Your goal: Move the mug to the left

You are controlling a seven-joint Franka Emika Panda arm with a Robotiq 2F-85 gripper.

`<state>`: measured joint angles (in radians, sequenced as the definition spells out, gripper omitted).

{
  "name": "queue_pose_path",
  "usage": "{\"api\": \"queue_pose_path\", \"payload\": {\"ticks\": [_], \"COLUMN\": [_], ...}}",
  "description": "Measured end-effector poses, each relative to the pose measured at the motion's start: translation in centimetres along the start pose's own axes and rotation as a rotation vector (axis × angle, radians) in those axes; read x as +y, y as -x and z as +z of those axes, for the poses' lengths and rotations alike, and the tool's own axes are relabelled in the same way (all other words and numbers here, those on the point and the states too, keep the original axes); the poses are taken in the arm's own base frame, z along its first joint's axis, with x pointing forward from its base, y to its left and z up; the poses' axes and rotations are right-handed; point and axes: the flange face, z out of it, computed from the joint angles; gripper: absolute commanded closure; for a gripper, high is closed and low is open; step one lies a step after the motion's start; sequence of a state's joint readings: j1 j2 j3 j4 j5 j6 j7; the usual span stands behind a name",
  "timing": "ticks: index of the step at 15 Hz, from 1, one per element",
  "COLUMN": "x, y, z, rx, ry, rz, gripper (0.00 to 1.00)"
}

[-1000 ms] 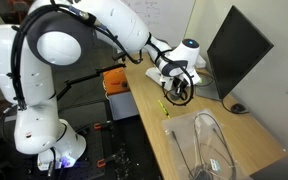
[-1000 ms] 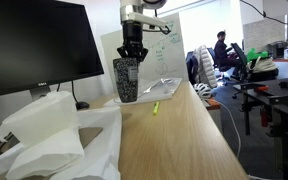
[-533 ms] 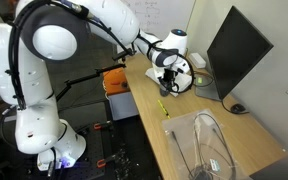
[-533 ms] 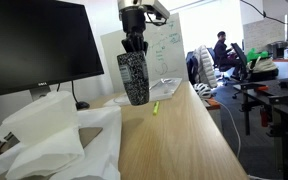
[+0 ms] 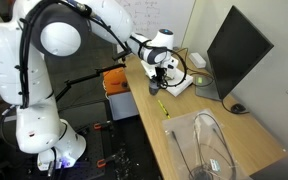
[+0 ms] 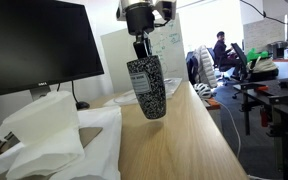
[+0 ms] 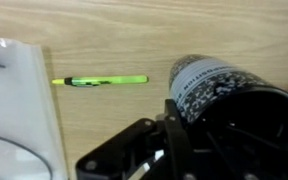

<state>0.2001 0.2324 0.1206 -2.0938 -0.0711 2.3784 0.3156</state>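
The mug (image 6: 147,88) is a dark speckled cylinder, held in the air above the wooden table (image 6: 179,145). My gripper (image 6: 141,48) is shut on its rim and carries it tilted. In an exterior view the mug (image 5: 156,84) hangs under the gripper (image 5: 159,68) near the table's edge. In the wrist view the mug (image 7: 216,82) fills the lower right, with a gripper finger (image 7: 176,130) against its wall.
A green pen (image 7: 100,80) lies on the table, also seen in an exterior view (image 6: 156,107). A black monitor (image 6: 34,45) stands at the table's side. A clear plastic container (image 5: 212,150) and crumpled white plastic (image 6: 44,125) sit near it.
The gripper has carried the mug away from the monitor, across the table toward its edge, and the mug now hangs more tilted.
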Motion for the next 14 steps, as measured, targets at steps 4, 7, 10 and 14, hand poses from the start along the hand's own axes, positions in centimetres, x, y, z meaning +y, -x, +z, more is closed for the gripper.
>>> {"api": "queue_pose_path", "payload": {"ticks": [4,7,10,14], "x": [-0.6,-0.8,-1.1,-1.4], "y": [0.4,0.9,1.1,1.0], "z": [0.8,1.6,2.4,2.3], "rx": [0.034,0.046,0.054,0.079], "ry": [-0.001,-0.006,-0.004,0.000], "rz": [-0.045,-0.056,-0.072,-0.091], "gripper": [0.97,0.97,0.97,0.58]}}
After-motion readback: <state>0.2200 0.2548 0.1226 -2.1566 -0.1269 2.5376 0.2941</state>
